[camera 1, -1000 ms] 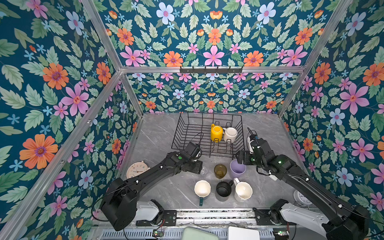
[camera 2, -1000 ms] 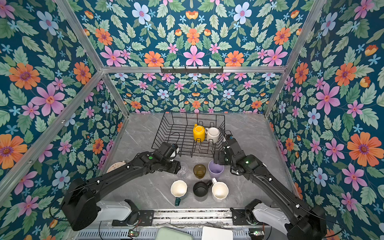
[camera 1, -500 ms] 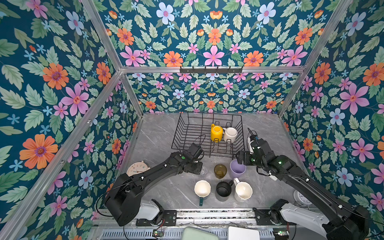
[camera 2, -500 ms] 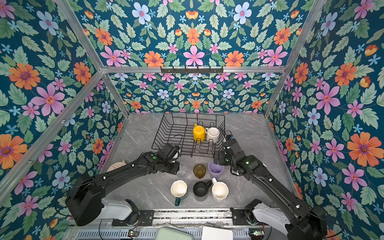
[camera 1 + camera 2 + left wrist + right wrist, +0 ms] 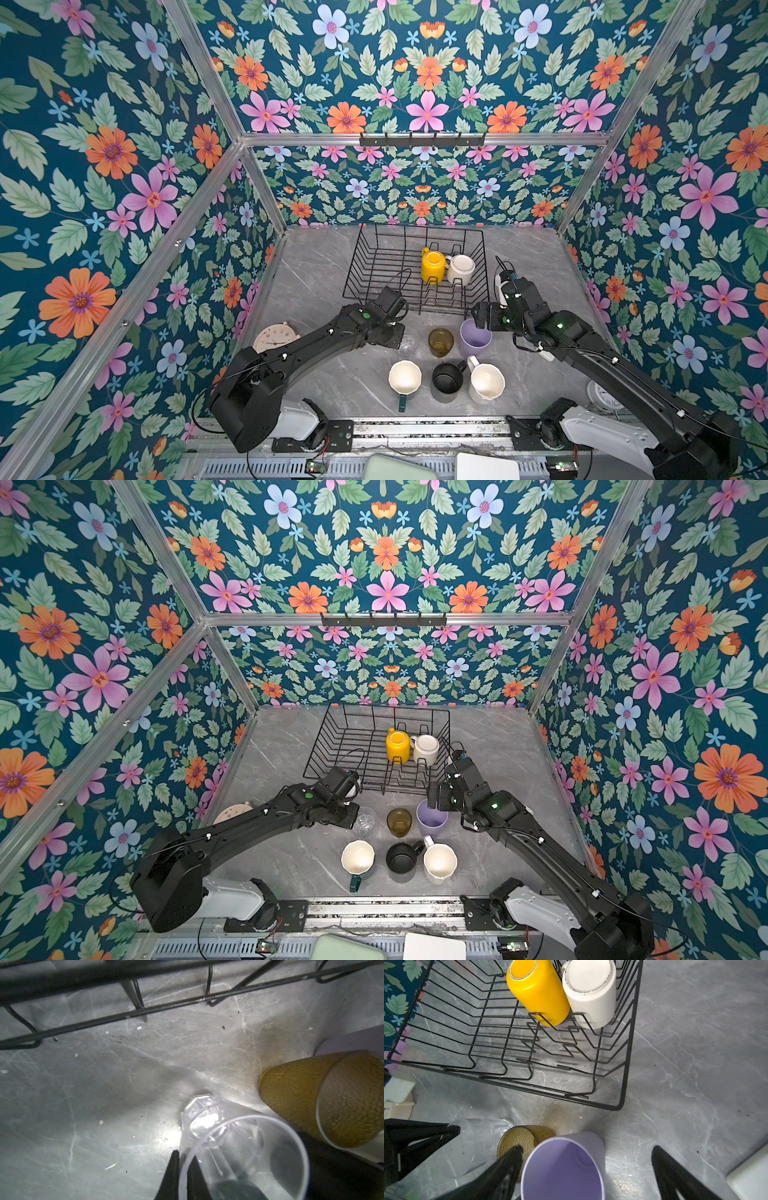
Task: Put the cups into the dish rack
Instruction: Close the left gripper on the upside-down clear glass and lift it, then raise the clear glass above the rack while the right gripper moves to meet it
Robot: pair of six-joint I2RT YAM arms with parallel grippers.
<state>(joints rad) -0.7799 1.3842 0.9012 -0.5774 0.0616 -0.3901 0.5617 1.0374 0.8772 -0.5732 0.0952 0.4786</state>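
The black wire dish rack [image 5: 374, 266] stands at the back, holding a yellow mug [image 5: 432, 266] and a white mug [image 5: 460, 269]. In front of it stand the clear glass [image 5: 408, 344], amber glass [image 5: 440, 341] and lilac tumbler [image 5: 475, 338]. Nearer the front are a dark-green mug [image 5: 404, 376], a black mug [image 5: 446, 377] and a white mug [image 5: 485, 382]. My left gripper [image 5: 184, 1167] is shut on the clear glass's [image 5: 239, 1147] rim, one finger inside and one outside. My right gripper [image 5: 586, 1157] is open, above the lilac tumbler [image 5: 562, 1167].
A round white alarm clock [image 5: 274, 336] sits by the left wall and a black hook rail [image 5: 422, 139] hangs on the back frame. Another round white object [image 5: 602, 395] lies at the front right. Floral walls enclose three sides.
My left gripper has closed onto the clear glass's rim. The right arm and all the cups have stayed where they were.
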